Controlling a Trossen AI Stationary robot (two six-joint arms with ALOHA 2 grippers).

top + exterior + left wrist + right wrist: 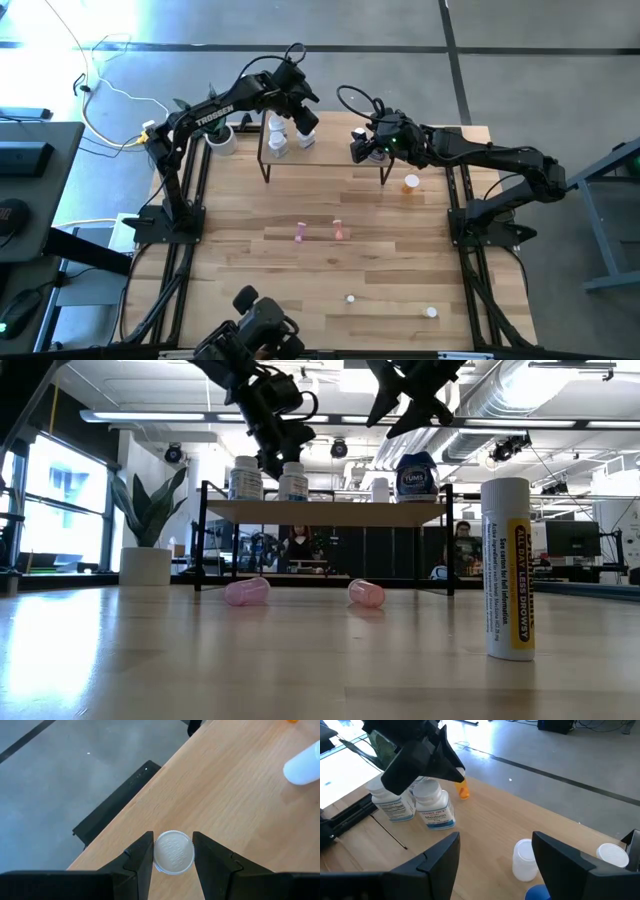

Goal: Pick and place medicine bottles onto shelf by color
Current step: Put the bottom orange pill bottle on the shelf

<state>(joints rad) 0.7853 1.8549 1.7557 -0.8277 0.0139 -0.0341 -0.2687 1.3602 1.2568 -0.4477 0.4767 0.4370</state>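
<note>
The shelf (330, 165) stands at the table's far middle, its board (330, 511) on thin black legs. Three white bottles with blue labels (245, 478) (293, 481) stand on its left part. My left gripper (173, 851) comes down over a white-capped orange bottle behind these and is shut on it. My right gripper (495, 865) hovers open over the shelf's right part, touching nothing. Below and ahead of it stand a white bottle (525, 861) and a blue-capped bottle (415, 475). Two pink bottles (300, 233) (340, 232) lie on their sides on the table. My left gripper pinches the orange bottle's round white cap (173, 851) between its two fingers, one on each side. The fingers slant down onto it from above. The bottle is upright with its base at the shelf board (437, 827); whether it rests there or hangs just above, I cannot tell.
A tall white tube with a yellow label (508, 570) stands near the table's front, with another small white bottle (350, 298) to its left. A white-capped orange bottle (410, 183) sits right of the shelf. A white plant pot (222, 138) stands left of it.
</note>
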